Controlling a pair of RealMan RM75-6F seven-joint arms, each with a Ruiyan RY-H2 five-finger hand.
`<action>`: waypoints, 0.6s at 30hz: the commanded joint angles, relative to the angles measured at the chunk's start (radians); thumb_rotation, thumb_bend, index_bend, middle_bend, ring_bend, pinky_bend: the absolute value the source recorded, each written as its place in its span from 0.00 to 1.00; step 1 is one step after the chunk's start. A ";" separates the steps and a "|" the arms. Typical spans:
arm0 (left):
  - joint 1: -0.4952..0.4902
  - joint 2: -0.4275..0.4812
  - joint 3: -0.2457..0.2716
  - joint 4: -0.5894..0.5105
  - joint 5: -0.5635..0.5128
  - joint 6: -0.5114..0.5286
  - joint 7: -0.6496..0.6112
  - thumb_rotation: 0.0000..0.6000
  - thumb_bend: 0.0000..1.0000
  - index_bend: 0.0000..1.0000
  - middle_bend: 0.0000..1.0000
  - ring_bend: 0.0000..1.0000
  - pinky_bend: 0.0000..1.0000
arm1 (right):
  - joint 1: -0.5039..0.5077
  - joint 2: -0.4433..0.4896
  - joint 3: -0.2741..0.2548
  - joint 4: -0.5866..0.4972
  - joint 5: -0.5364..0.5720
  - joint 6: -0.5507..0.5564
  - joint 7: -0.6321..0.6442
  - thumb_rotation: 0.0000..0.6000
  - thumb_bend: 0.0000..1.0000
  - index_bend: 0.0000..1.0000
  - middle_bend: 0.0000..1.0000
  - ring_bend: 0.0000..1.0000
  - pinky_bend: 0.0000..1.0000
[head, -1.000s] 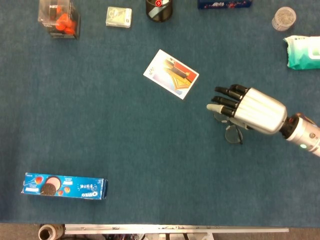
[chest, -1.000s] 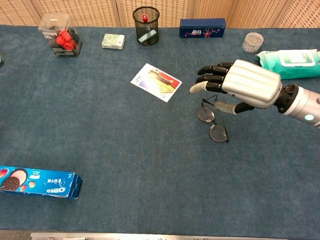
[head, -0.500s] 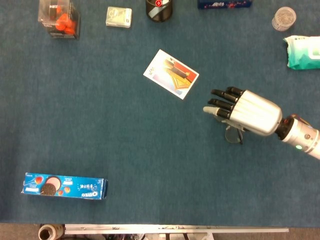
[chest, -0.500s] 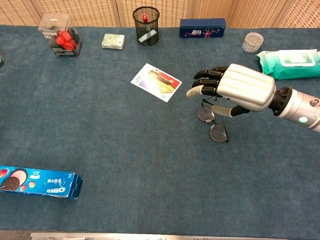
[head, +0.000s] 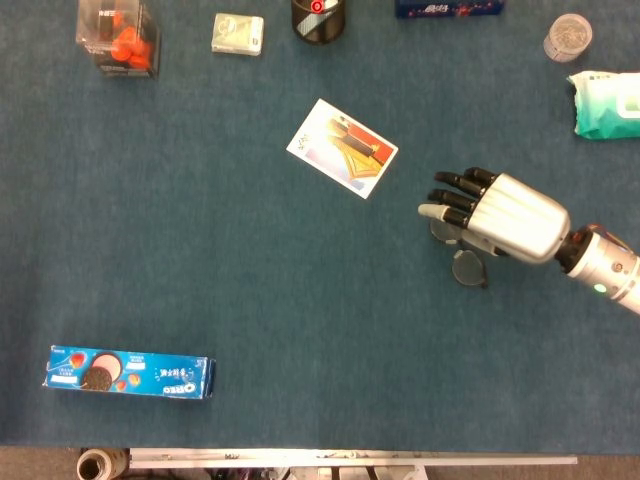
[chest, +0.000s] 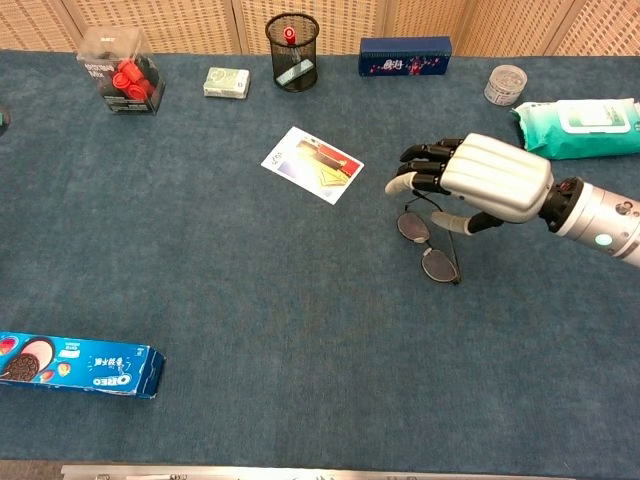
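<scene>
I hold my right hand (chest: 478, 187) just above the thin wire-framed round glasses (chest: 428, 246), which lie toward the right edge of the blue table (chest: 250, 300). Its fingers are curled, gripping nothing. The glasses look light and fragile; I judge the bridge is safest to pinch.

A right hand (chest: 478, 186) of smooth, glossy silver metal with matt black fingers (chest: 425, 152). Thin dark wire-framed glasses (chest: 428, 246) with tinted lenses. The table (chest: 250, 300) wears matt blue cloth. A glossy paper card (chest: 313, 164) near its far edge.
</scene>
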 joint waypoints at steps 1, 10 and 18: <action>0.000 0.000 0.000 0.000 0.001 0.000 0.000 1.00 0.59 0.49 0.39 0.36 0.45 | -0.007 -0.018 -0.003 0.032 0.006 -0.002 0.023 1.00 0.37 0.27 0.30 0.17 0.35; 0.001 0.002 0.000 -0.001 0.002 0.002 -0.002 1.00 0.59 0.49 0.39 0.36 0.45 | -0.013 -0.063 -0.007 0.114 0.015 0.001 0.078 1.00 0.37 0.27 0.30 0.17 0.35; 0.001 0.003 0.001 -0.001 0.004 0.002 -0.001 1.00 0.59 0.49 0.39 0.36 0.45 | -0.008 -0.063 -0.012 0.105 0.003 0.040 0.075 1.00 0.37 0.27 0.30 0.17 0.35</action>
